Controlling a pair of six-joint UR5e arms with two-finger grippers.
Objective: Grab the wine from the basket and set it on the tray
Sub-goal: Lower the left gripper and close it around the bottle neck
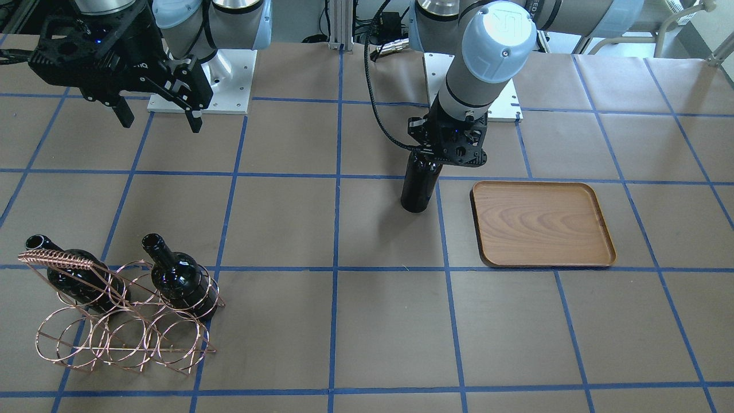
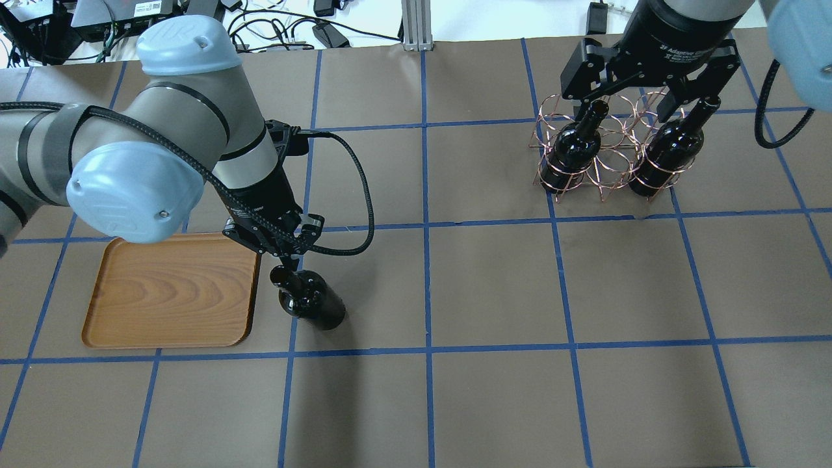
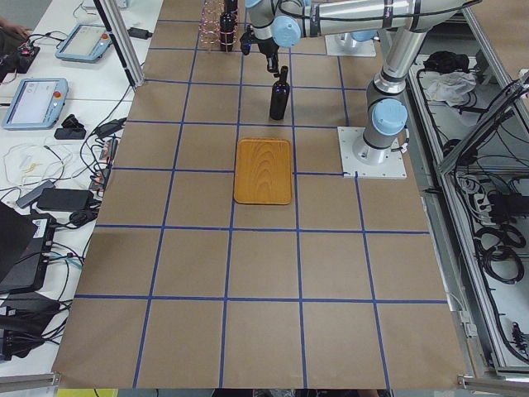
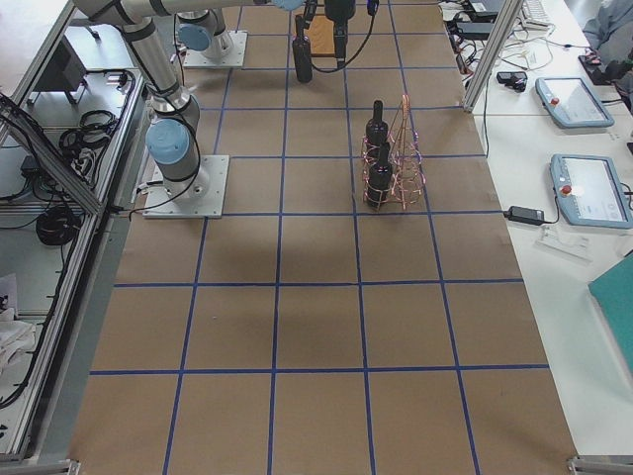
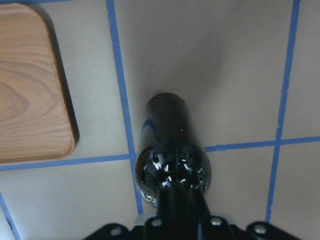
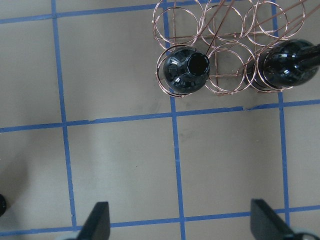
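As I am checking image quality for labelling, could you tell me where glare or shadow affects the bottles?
Left wrist view: small bright highlights speckle the shoulder of the held wine bottle. Overhead view: it throws a faint, long shadow on the table. Right wrist view: similar glints on the racked bottle.

Glossy black wine point(image 1: 417, 189) upright just beside wooden tray point(image 1: 542, 225); two more bottles point(image 1: 182, 282) in copper basket point(image 1: 57, 258).

wine point(image 1: 417, 189): 3 (1 outside basket, 2 in basket) | basket point(image 1: 123, 338): 1 | tray point(image 1: 542, 223): 1 | grippers: 2, left gripper point(image 2: 285, 265) and right gripper point(image 1: 160, 121)
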